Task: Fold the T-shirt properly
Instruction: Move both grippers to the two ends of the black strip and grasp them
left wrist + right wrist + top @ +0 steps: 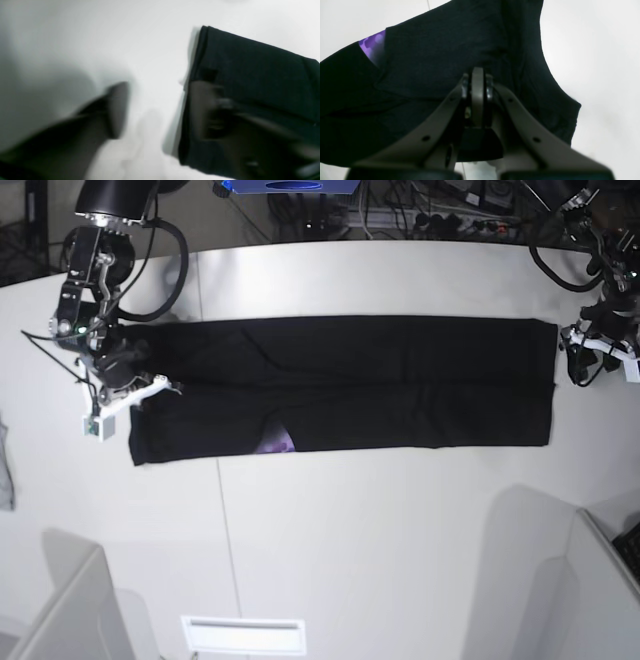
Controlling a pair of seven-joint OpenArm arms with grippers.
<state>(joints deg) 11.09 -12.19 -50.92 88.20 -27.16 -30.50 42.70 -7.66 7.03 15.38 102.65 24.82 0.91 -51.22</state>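
The black T-shirt [400, 380] lies folded into a long strip across the white table [350, 530]. A bit of purple print [275, 443] shows at a fold, also visible as purple print [371, 46] in the right wrist view. My right gripper [477, 73] is shut, its tips pinching puckered cloth of the T-shirt [432, 50] at the strip's left end, where the right gripper [128, 375] shows in the base view. My left gripper [162, 110], blurred, stands open at the edge of the T-shirt [250, 65]; one finger overlaps that edge. In the base view the left gripper [582, 368] sits just off the strip's right end.
A grey cloth scrap [5, 470] lies at the table's left edge. Cables and gear [420, 210] crowd the back. Grey boxes [60, 610] stand at the front corners, and a white slotted plate [243, 635] sits at the front edge.
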